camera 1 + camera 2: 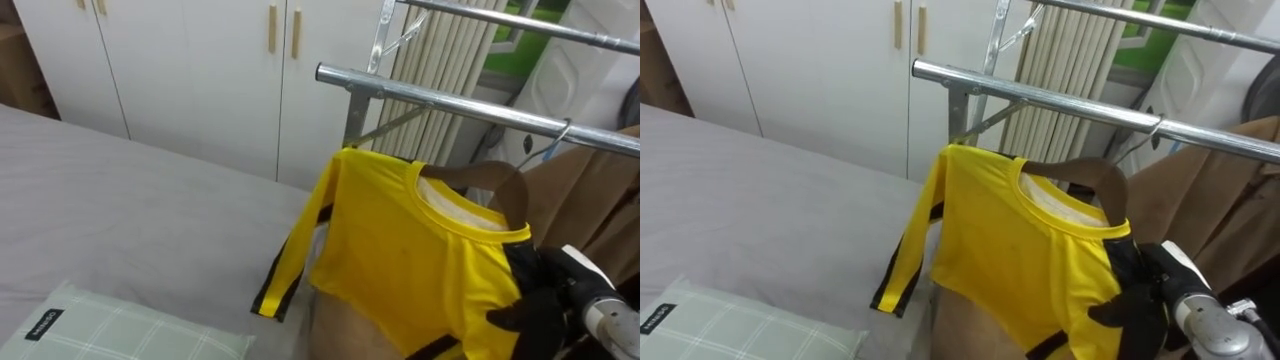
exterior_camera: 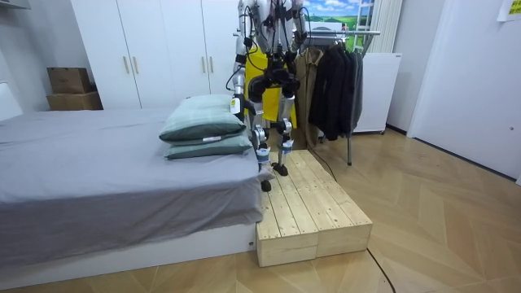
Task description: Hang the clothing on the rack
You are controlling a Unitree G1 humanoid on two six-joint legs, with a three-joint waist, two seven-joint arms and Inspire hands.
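Right hand (image 1: 545,300) open at shirt (image 1: 400,250) shoulder; keep hanger (image 1: 490,178) level and seat hook (image 1: 552,143) fully over rail (image 1: 440,98) before withdrawing.

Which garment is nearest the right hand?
The yellow shirt on the wooden hanger; the right hand is at its shoulder. The brown coat hangs behind it.

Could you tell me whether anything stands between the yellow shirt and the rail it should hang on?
Nothing visible does. The yellow shirt sits just under the rail, its hanger hook at the bar; the brown garment hangs beside it, to the right.
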